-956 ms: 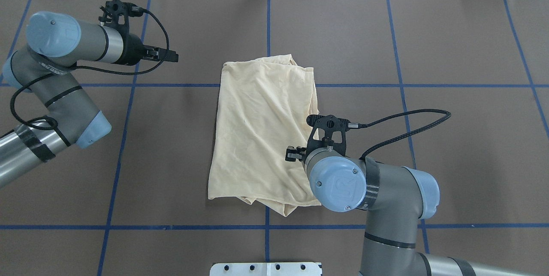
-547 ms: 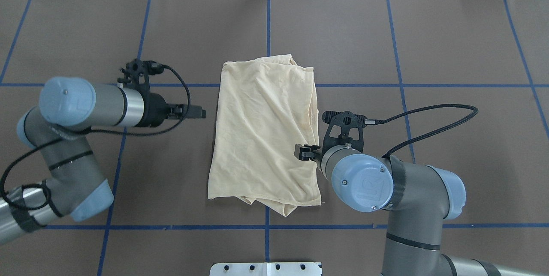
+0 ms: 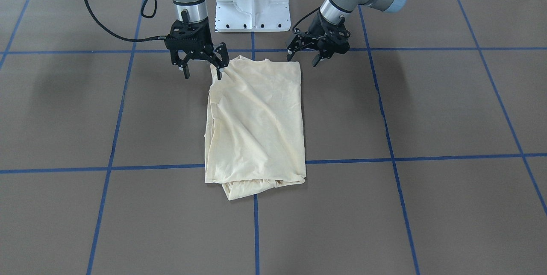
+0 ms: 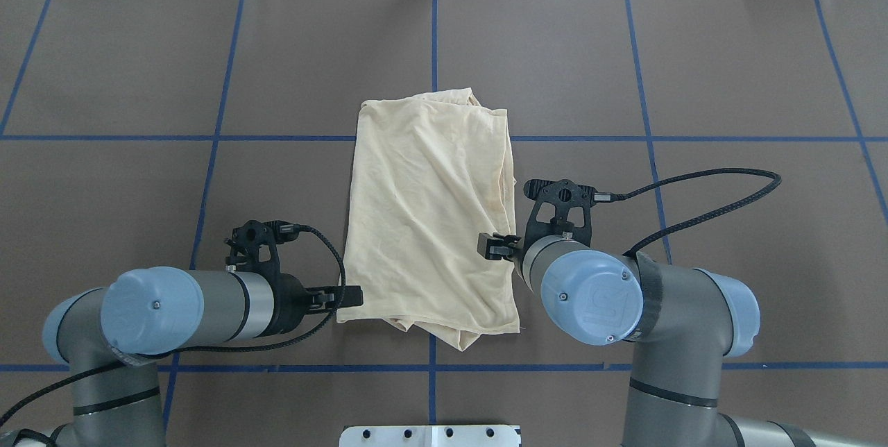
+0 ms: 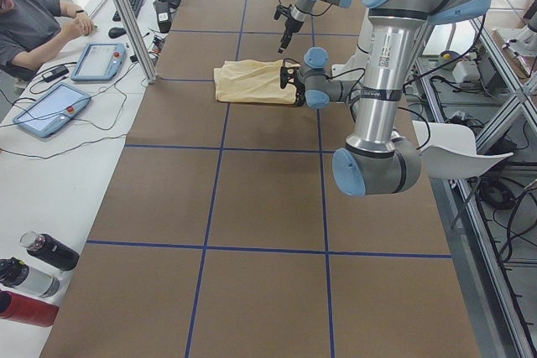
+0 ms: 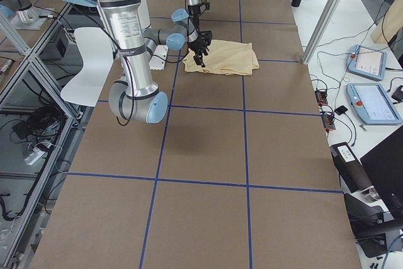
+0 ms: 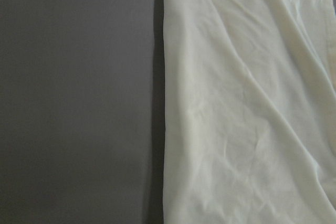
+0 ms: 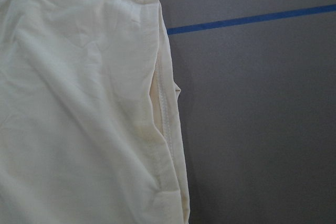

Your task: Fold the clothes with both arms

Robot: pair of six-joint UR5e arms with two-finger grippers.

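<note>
Open table point(image 3: 427, 108) flanking shirt point(image 3: 256, 125), pedestal point(image 3: 252, 6) behind, left hand point(image 3: 303, 59) and right hand point(image 3: 202, 73) at robot-side corners

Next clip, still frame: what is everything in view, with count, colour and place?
T-shirt: one, pale cream-yellow, folded into a long rectangle at the table's middle.
table: one, brown, crossed by a blue tape grid.
pedestal base: one, white, at the robot's edge of the table.
tablets: two, light blue, on the white side bench.
bottles: three, black, dark and red, at that bench's near end.
person: one, grey top, seated at the bench.
left gripper: one, black, open, beside the shirt's left corner nearest the robot.
right gripper: one, black, open, at the shirt's right edge.
</note>
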